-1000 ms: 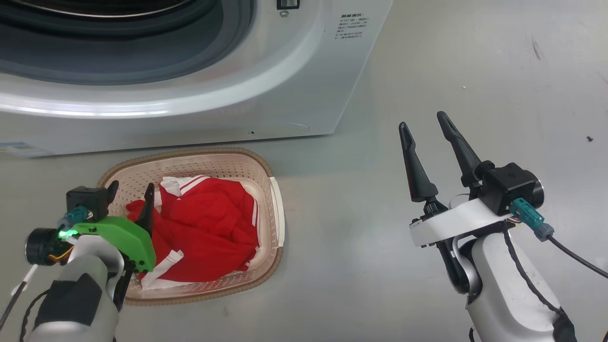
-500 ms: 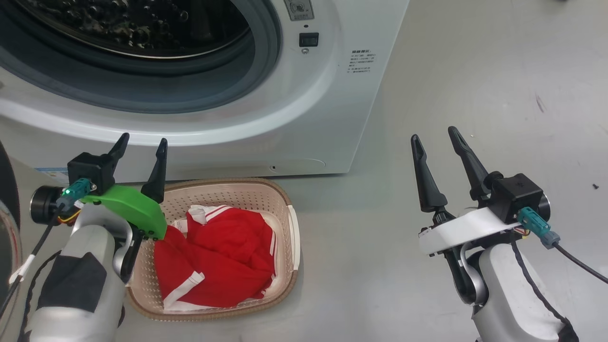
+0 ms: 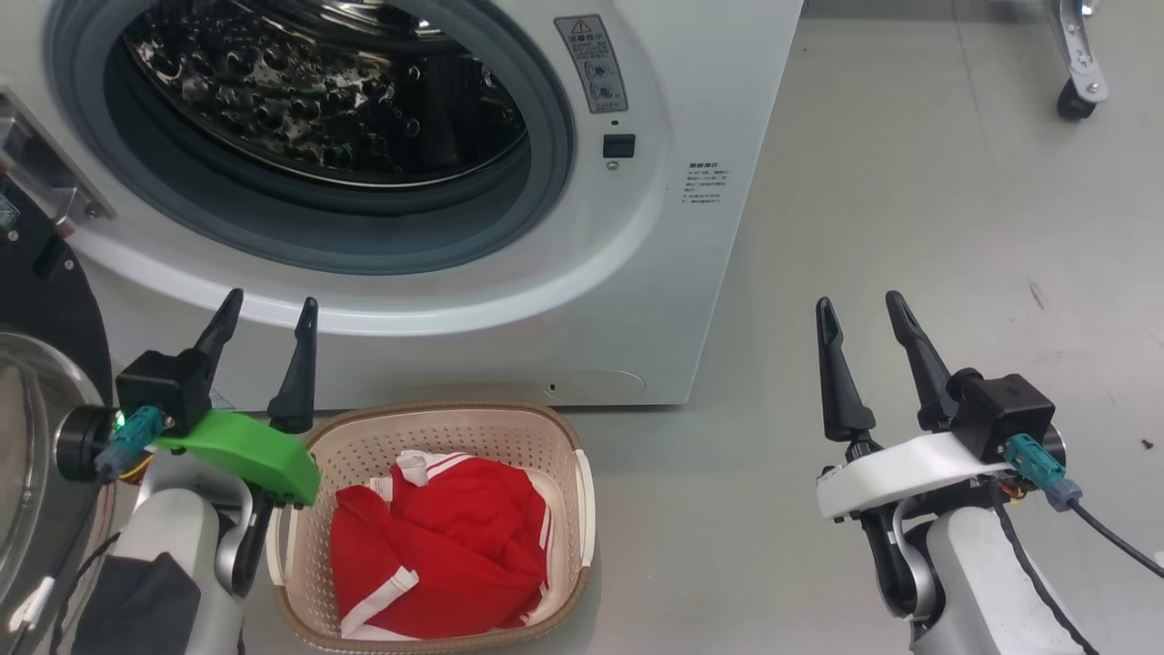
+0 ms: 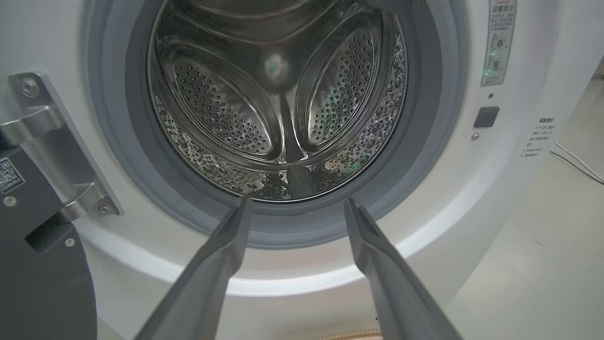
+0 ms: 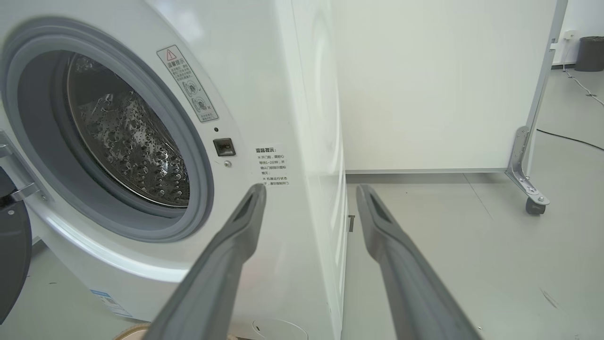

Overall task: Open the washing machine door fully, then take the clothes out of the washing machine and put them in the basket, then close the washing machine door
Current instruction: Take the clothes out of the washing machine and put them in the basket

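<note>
Left jaws, released and empty, have risen from the basket toward the bare drum; right jaws idle, released. Clothes lie in the basket; closing the open door remains.

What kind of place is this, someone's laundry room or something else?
Probably a lab or test hall rather than a home: the big white front-loading washing machine stands on a bare smooth grey floor, with a tall white partition panel on metal castor feet nearby.
</note>
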